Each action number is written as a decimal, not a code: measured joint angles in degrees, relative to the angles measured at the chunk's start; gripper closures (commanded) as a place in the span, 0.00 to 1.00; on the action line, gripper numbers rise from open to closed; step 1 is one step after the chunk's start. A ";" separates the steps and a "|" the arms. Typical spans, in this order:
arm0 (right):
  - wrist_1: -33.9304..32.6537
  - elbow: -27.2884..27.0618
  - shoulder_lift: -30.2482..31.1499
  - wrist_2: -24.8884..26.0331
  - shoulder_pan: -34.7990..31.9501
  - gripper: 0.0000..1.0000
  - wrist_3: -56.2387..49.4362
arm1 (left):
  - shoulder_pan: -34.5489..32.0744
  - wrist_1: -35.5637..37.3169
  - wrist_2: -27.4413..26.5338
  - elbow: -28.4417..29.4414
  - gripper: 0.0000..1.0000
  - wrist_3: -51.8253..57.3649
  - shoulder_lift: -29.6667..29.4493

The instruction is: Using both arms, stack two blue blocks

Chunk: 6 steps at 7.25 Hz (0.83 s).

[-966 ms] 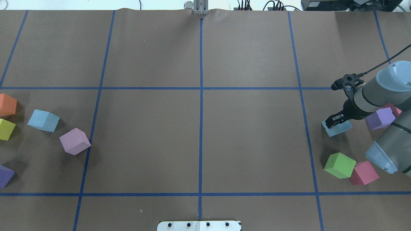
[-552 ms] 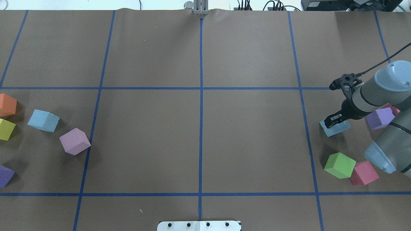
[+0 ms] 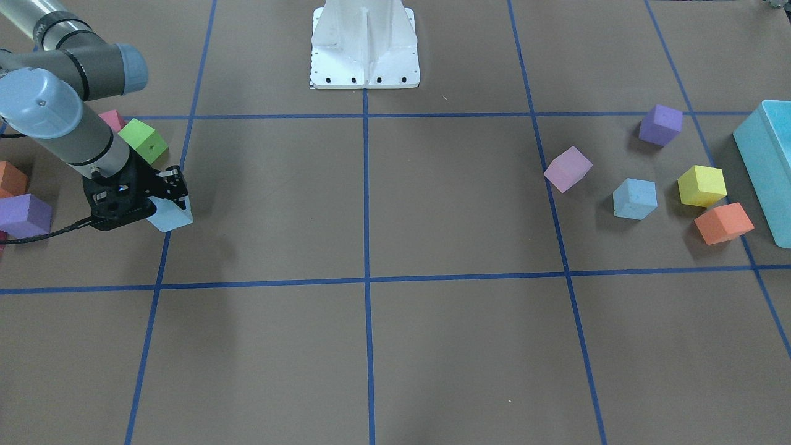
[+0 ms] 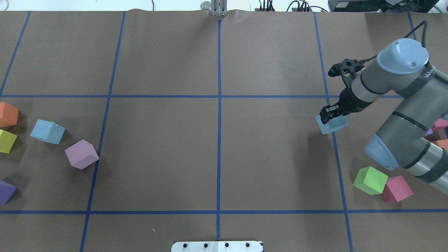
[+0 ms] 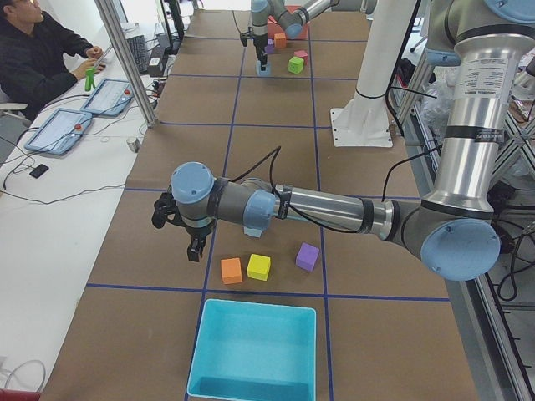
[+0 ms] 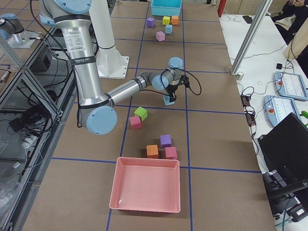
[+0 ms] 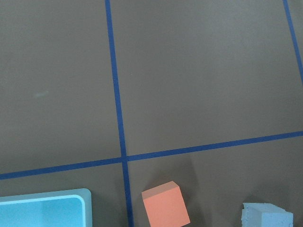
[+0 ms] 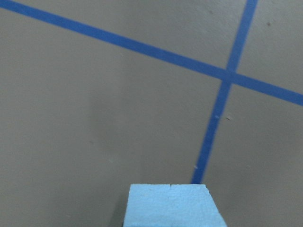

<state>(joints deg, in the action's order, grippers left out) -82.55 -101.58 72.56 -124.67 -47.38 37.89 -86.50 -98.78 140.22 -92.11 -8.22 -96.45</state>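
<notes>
Raised toward centre, blue block [image 4: 336, 126] is clamped in right jaws; left jaws' state unclear.

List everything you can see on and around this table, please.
blue blocks: two, pale blue; one in the right hand, one lying on the left side.
lilac cube: one, left side.
yellow cube: one, left side.
orange cubes: two, one each side.
purple cubes: two, one each side.
green cube: one, right side.
red cubes: two, right side.
turquoise tray: one, left end.
pink tray: one, right end.
pedestal: one, white, robot's edge.
person: one, dark clothes, side desk.
right hand: one, black, shut on a blue block.
left hand: one, black, above the left-side cubes; open or shut unclear.
</notes>
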 measured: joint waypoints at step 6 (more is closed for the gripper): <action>-7.80 3.43 -19.28 4.84 9.88 0.42 18.75 | 21.28 -21.14 -11.17 -0.16 0.02 -35.37 0.21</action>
<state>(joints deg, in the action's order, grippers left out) -90.35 -98.16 53.28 -119.84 -37.49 56.63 -65.23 -119.92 129.06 -92.27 -43.59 -96.24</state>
